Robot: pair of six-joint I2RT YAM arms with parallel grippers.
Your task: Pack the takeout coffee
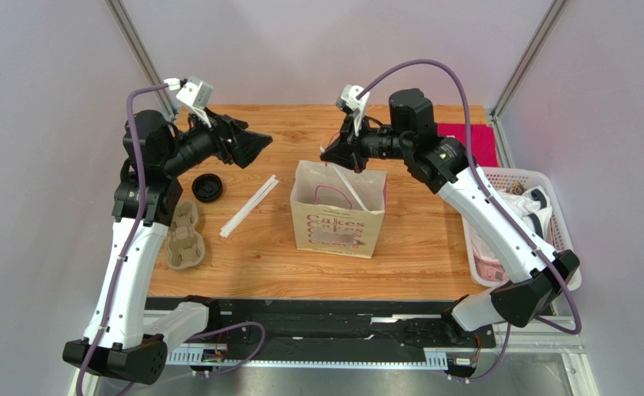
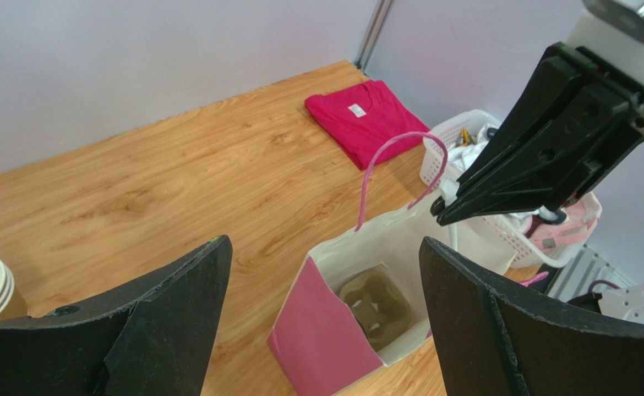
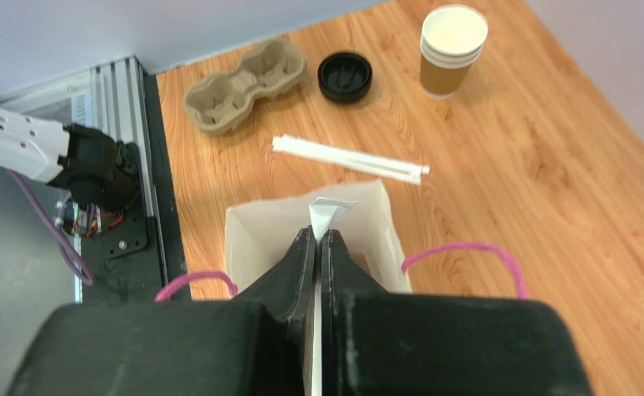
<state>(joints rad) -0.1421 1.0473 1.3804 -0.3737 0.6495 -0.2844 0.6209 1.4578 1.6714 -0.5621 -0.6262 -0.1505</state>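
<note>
1. The takeout coffee cup (image 3: pixel 453 49) stands upright on the desk (image 3: pixel 548 165) at its far left. Its wall is brown, its inside is white, and its top is uncovered. Ridges under the rim suggest several cups nested together. In the left wrist view only part of it shows, at the left edge.
2. The black lid (image 3: pixel 344 76) lies flat on the desk. It is near the cup but apart from it, between the cup and a grey pulp carrier (image 3: pixel 247 74).
3. The left claw (image 2: pixel 325 246) is spread wide with nothing between its fingers. It hangs above the desk to the left of the paper bag (image 1: pixel 338 219) and points toward the bag's mouth.
4. The right claw (image 3: pixel 317 241) is pressed together, pinching a white paper-wrapped straw (image 3: pixel 330 208). It holds the straw over the bag's open top.
5. The bag stands upright in the middle of the desk, with its pink handles (image 3: pixel 466 252) raised. A second carrier (image 2: pixel 375 301) lies at its bottom.
6. Two loose straws (image 1: pixel 248 206), also wrapped, lie on the desk between the lid and the bag.
7. A folded red cloth (image 2: pixel 362 124) lies at the far right corner. A white basket (image 1: pixel 511 173) of mixed items sits at the right edge.
</note>
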